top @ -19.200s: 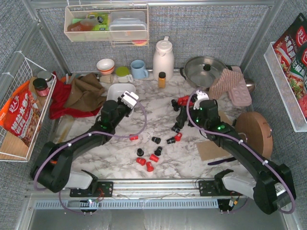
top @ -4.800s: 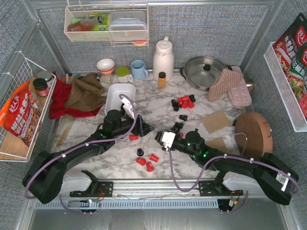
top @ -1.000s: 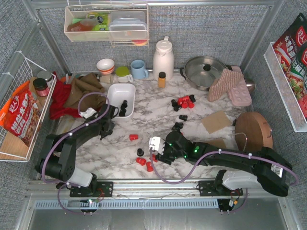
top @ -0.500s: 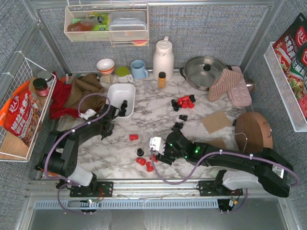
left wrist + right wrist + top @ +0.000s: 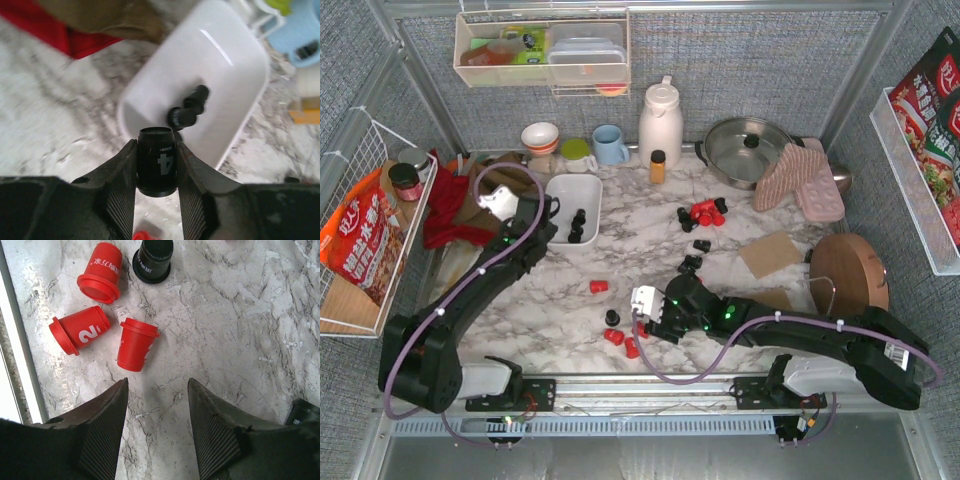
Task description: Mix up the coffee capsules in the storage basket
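My left gripper (image 5: 550, 211) is shut on a black coffee capsule (image 5: 156, 160) marked with a 4, held just short of the near-left rim of the white storage basket (image 5: 559, 190). Black capsules (image 5: 187, 107) lie inside the basket (image 5: 230, 70). My right gripper (image 5: 158, 385) stands open over bare marble, with nothing between its fingers. Just ahead of it lie three red capsules (image 5: 136, 343) and one black capsule (image 5: 153, 257). From above, the right gripper (image 5: 645, 325) sits beside those red capsules (image 5: 620, 341). More red and black capsules (image 5: 705, 212) cluster at mid-table.
An amber bottle (image 5: 658, 166), white jug (image 5: 660, 122), blue mug (image 5: 610, 145) and lidded pot (image 5: 750, 148) line the back. Brown and red cloths (image 5: 485, 200) lie left of the basket. A single red capsule (image 5: 599, 286), a cardboard piece (image 5: 770, 255) and a round wooden board (image 5: 850, 275) are on the table.
My left gripper has swung left, to the near-left side of the basket, carrying the black capsule. The right arm has moved toward me and down.
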Available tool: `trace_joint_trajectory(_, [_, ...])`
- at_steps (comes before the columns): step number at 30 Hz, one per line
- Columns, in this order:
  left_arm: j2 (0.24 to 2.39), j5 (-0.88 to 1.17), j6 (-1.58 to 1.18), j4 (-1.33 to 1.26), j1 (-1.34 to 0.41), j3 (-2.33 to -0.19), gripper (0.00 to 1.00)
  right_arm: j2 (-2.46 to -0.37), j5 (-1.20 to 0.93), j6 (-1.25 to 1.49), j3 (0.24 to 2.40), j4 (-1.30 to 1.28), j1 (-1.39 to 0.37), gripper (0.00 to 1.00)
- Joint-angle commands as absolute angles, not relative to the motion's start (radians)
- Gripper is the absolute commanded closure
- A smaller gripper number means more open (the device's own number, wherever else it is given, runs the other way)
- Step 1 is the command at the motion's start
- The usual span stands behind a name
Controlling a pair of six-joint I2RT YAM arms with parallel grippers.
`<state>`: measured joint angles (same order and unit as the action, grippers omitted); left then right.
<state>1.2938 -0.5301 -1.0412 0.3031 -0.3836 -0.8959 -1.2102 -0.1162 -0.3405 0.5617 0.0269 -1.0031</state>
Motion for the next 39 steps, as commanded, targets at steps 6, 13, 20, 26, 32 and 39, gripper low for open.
trace_joint_trajectory(6, [1.541, -0.456, -0.809, -0.026, -0.347, -1.001, 0.50, -1.208, -0.059, -0.324, 0.541, 0.081, -1.002, 0.43])
trace_joint_trajectory(13, [1.651, -0.376, -0.773, -0.044, -0.325, -1.036, 0.33, -1.278, -0.120, -0.282, 0.551, 0.151, -1.002, 0.41])
trace_joint_trajectory(20, [1.517, -0.267, -0.603, -0.079, -0.325, -0.968, 0.14, -1.367, -0.152, -0.256, 0.578, 0.203, -1.002, 0.41])
trace_joint_trajectory(26, [1.421, -0.299, -0.530, 0.059, -0.317, -0.957, 0.00, -1.438, -0.184, -0.266, 0.627, 0.167, -1.004, 0.42])
trace_joint_trajectory(32, [1.383, -0.213, -0.427, 0.178, -0.311, -1.028, 0.01, -1.501, -0.189, -0.277, 0.677, 0.121, -1.012, 0.45])
trace_joint_trajectory(39, [1.386, -0.231, -0.349, 0.185, -0.311, -1.039, 0.01, -1.537, -0.185, -0.282, 0.714, 0.090, -1.016, 0.51])
